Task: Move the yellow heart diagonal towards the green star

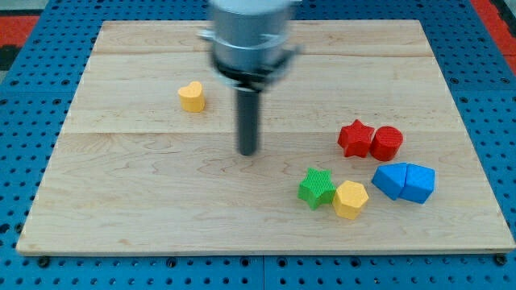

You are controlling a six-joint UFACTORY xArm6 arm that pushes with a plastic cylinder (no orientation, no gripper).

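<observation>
Wooden bench [121, 209] fills most of the view, pale planks running side to side, set on a blue pegboard surround [32, 274]. The arm comes in from the view's top, a blurred grey housing [248, 36] narrowing to the dark rod; my tip [248, 152] sits near the middle of the bench, on bare wood and touching no block. No jaws on this end effector, only the plain rod, so it neither opens nor closes and it grips nothing. Yellow heart [192, 96] stands alone at about 10 o'clock from my tip, well apart from it and well apart from every other block. Green star [317, 188] lies at roughly 4 o'clock from my tip, nearer than the heart but clear of the rod. Just beside the star at its 4 o'clock is a second yellow block [351, 199], many-sided (looks hexagonal, edges soft in this frame), and the two appear to touch. At about 2 o'clock from the star sit a red star [355, 138] and a red cylinder [386, 142], side by side and touching, the cylinder on the view's right. Below those, at 3 o'clock from the green star, two blue blocks [405, 182] are pressed together into one mass; their exact shapes cannot be made out. From heart to green star the line runs toward 4 o'clock, passing close by my tip.
</observation>
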